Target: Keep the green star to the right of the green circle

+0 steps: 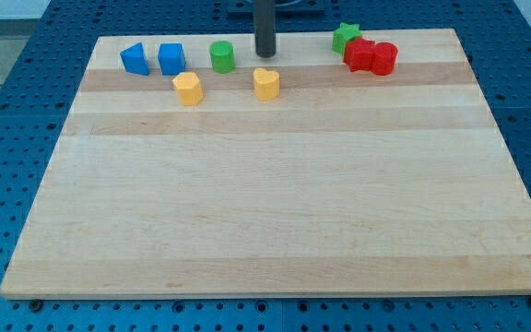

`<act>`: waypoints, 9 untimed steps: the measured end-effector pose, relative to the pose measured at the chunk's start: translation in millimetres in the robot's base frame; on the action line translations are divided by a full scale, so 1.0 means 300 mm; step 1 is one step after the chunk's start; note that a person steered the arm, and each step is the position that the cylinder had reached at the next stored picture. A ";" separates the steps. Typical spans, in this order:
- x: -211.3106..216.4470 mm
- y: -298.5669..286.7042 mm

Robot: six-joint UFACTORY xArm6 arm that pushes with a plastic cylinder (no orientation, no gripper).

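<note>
Our tip (265, 54) sits on the counter (265, 203) between green circle (222, 56) and green star (345, 37), touching neither; no hand to judge; star already right, so next we just hold clear.

Blocks crowd the board's (275, 184) top edge; red blocks (371, 56) touch green star (344, 37).
</note>
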State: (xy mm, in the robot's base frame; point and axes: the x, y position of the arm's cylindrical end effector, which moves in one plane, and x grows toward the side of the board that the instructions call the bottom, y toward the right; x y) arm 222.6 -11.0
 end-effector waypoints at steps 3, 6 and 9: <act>-0.099 0.422; -0.027 0.631; 0.072 0.633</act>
State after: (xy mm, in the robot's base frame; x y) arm 244.0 178.9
